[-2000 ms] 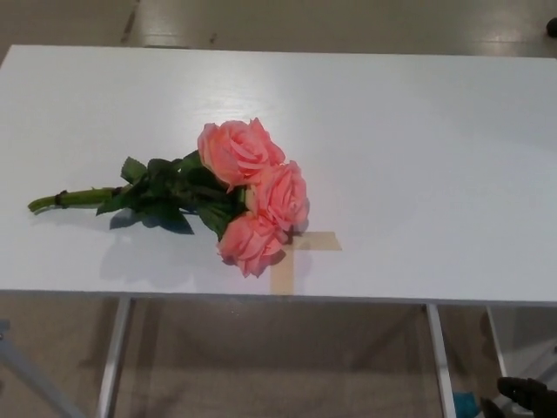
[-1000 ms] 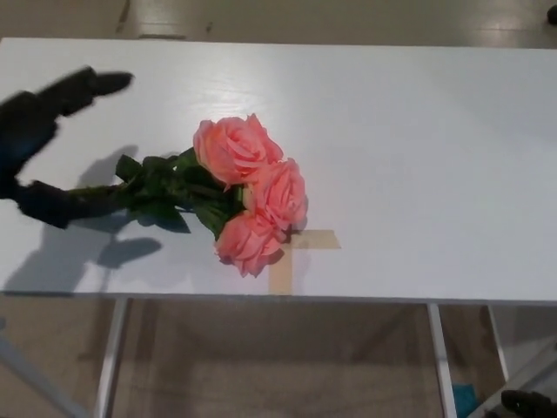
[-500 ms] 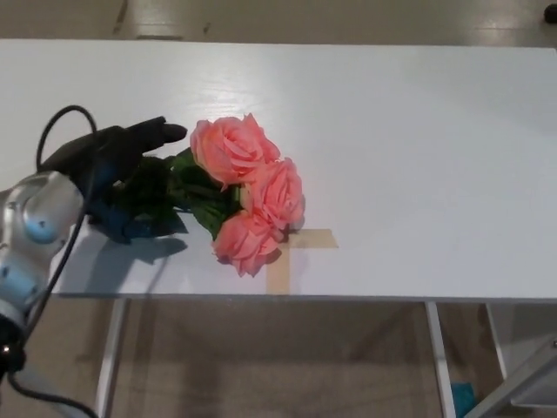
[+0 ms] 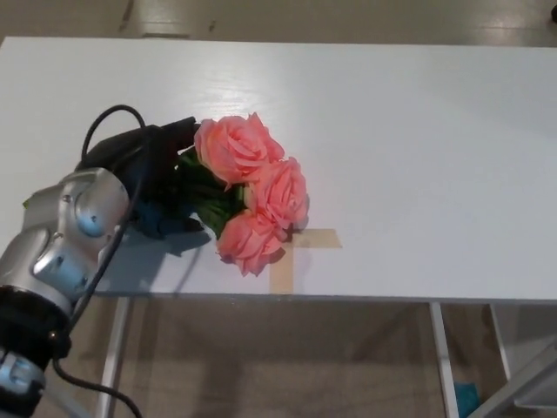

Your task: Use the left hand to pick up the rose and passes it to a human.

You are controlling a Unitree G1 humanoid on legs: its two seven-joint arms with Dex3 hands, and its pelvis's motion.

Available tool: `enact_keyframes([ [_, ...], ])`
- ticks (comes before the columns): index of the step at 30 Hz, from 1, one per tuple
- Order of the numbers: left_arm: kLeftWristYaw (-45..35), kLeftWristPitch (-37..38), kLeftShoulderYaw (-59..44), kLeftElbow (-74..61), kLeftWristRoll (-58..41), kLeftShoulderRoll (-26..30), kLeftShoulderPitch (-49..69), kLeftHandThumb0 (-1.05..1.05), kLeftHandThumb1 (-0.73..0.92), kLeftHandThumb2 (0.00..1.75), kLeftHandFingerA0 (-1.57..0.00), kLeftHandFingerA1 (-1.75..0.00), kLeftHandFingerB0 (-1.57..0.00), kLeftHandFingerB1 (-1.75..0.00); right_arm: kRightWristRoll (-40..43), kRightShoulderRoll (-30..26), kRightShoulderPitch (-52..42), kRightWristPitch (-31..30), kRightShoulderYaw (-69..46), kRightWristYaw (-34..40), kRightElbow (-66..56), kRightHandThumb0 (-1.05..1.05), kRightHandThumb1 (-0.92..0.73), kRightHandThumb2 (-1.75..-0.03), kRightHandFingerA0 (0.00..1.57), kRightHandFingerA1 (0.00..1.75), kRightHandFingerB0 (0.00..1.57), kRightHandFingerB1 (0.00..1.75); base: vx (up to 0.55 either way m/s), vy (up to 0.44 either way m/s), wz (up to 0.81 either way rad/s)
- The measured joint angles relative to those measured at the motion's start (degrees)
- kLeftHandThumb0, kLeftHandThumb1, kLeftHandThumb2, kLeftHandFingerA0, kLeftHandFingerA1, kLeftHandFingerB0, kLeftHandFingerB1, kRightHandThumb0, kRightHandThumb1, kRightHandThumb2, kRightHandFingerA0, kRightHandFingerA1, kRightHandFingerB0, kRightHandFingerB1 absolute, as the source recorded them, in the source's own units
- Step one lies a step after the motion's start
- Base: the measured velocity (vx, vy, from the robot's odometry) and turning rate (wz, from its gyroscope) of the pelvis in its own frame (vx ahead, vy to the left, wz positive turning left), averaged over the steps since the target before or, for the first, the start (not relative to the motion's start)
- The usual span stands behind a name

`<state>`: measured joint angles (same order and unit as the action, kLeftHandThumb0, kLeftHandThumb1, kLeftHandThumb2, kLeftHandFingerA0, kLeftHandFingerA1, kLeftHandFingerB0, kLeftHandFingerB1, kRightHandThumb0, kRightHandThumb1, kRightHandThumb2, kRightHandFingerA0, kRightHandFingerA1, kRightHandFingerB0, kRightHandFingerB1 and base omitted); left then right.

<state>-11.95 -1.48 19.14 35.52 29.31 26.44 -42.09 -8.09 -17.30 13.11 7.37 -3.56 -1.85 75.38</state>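
A bunch of three pink roses (image 4: 254,190) with dark green leaves lies on the white table (image 4: 418,131), blossoms pointing right, just left of the middle. My left hand (image 4: 153,178) sits over the leafy stem directly left of the blossoms. Its upper fingers (image 4: 178,129) reach past the far side of the leaves and the thumb lies on the near side, still spread apart. The hand and the silver forearm (image 4: 74,228) hide most of the stem. My right hand does not show.
A cross of tan tape (image 4: 300,248) is stuck on the table right beside the lowest blossom, near the front edge. A black cable (image 4: 106,122) loops above my wrist. Metal table legs (image 4: 439,357) and floor show below.
My left hand came in from the left and moved right over the stem until it covers the leaves next to the blossoms. The roses have stayed in place.
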Motion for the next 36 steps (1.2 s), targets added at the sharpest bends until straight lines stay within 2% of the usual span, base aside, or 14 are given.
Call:
enact_keyframes([
  [4, 1.0, -0.8, 0.8, 1.2, 1.1, -0.9, -0.3, -0.3, 0.23, 0.82, 0.0, -0.47, 0.0, -0.48, 0.0, 0.0, 0.0, 0.1, 0.0, 0.0, -0.1, -0.6, -0.66, -0.99, 0.51, 0.59, 0.37, 0.5, 0.0, 0.0, 0.0],
  [5, 1.1, -0.9, 1.0, 1.5, 1.3, -1.0, -0.4, -0.56, 0.43, 0.68, -0.23, -0.39, -0.08, -0.32, 0.0, 0.0, 0.0, 0.1, 0.0, -0.1, -0.1, -0.6, -0.66, -0.99, 0.51, 0.58, 0.38, 0.5, 0.0, 0.0, 0.0],
  [8, 2.1, -1.0, 2.0, 3.3, 2.0, -1.3, -0.7, -0.29, 0.49, 0.93, -0.61, -0.66, -0.02, -0.43, 0.1, 0.0, 0.0, 0.1, -0.1, -0.2, -0.2, -0.6, -0.65, -0.99, 0.51, 0.58, 0.38, 0.51, 0.0, 0.0, 0.0],
  [10, 3.7, -0.5, 2.6, 5.3, 2.5, -1.6, -1.0, -0.36, 0.66, 0.71, -0.86, -0.73, -0.21, -0.34, 0.1, 0.0, 0.1, 0.2, -0.3, -0.3, -0.3, -0.6, -0.66, -0.99, 0.51, 0.58, 0.38, 0.51, 0.0, 0.0, 0.0],
  [11, 4.9, -0.1, 2.6, 6.0, 2.8, -1.8, -1.5, -0.17, 0.76, 0.62, -0.67, -1.57, -0.53, -0.36, 0.1, 0.0, 0.1, 0.2, -0.3, -0.3, -0.3, -0.6, -0.65, -0.99, 0.5, 0.58, 0.36, 0.5, 0.0, 0.0, 0.0],
  [16, 8.2, 0.8, 3.6, 7.9, 4.0, -2.8, -2.2, -0.14, 0.74, 0.61, -0.63, -1.53, -0.88, -0.54, 0.2, 0.0, 0.7, 0.2, -0.8, -0.4, -0.4, -0.58, -0.8, -0.65, 0.57, 0.45, 0.43, 0.33, 0.0, 0.0, 0.0],
  [19, 9.9, 1.0, 4.6, 9.5, 4.7, -3.3, -2.5, -0.14, 0.74, 0.61, -0.63, -1.53, -0.88, -0.54, 0.1, 0.0, 0.7, 0.2, -0.8, -0.4, -0.4, -0.58, -0.8, -0.65, 0.57, 0.45, 0.43, 0.33, 0.0, 0.0, 0.0],
  [20, 10.3, 1.1, 4.8, 9.8, 4.8, -3.4, -2.6, -0.17, 0.73, 0.63, -0.63, -1.48, -0.87, -0.6, 0.1, 0.0, 0.7, 0.2, -0.8, -0.4, -0.4, -0.6, -0.66, -0.99, 0.5, 0.58, 0.36, 0.5, 0.0, 0.0, 0.0],
  [28, 12.2, 2.2, 4.6, 10.5, 5.5, -3.8, -2.5, -0.17, 0.74, 0.63, -0.64, -1.5, -0.88, -0.61, 0.1, 0.0, 1.1, 0.2, -0.8, -0.5, -0.4, -0.59, -0.66, -0.99, 0.5, 0.58, 0.36, 0.5, 0.0, 0.0, 0.0],
  [29, 12.4, 2.5, 4.6, 10.5, 5.5, -3.8, -2.4, -0.16, 0.75, 0.62, -0.64, -1.51, -0.84, -0.77, 0.1, 0.0, 1.2, 0.2, -0.8, -0.5, -0.4, -0.57, -0.8, -0.66, 0.57, 0.46, 0.43, 0.33, 0.0, 0.0, 0.0],
  [31, 12.8, 2.8, 4.5, 10.4, 5.5, -3.8, -2.2, -0.16, 0.76, 0.62, -0.64, -1.54, -0.81, -0.85, 0.1, 0.0, 1.3, 0.2, -0.8, -0.5, -0.4, -0.57, -0.8, -0.66, 0.57, 0.46, 0.43, 0.33, 0.0, 0.0, 0.0],
  [32, 13.0, 3.0, 4.4, 10.4, 5.5, -3.8, -2.2, -0.15, 0.77, 0.6, -0.63, -1.58, -0.75, -1.03, 0.1, 0.0, 1.3, 0.2, -0.8, -0.5, -0.4, -0.58, -0.65, -0.99, 0.5, 0.59, 0.35, 0.5, 0.0, 0.0, 0.0],
  [33, 13.4, 3.2, 4.2, 10.3, 5.5, -3.8, -1.9, -0.15, 0.77, 0.6, -0.63, -1.59, -0.76, -1.01, 0.1, 0.0, 1.3, 0.2, -0.8, -0.5, -0.4, -0.57, -0.8, -0.65, 0.57, 0.45, 0.42, 0.33, 0.0, 0.0, 0.0],
  [36, 14.1, 3.8, 3.2, 10.1, 5.4, -3.8, -1.4, -0.14, 0.77, 0.6, -0.64, -1.59, -0.8, -0.91, 0.1, 0.0, 1.3, 0.2, -0.8, -0.5, -0.5, -0.57, -0.81, -0.65, 0.58, 0.45, 0.43, 0.33, 0.0, 0.0, 0.0],
])
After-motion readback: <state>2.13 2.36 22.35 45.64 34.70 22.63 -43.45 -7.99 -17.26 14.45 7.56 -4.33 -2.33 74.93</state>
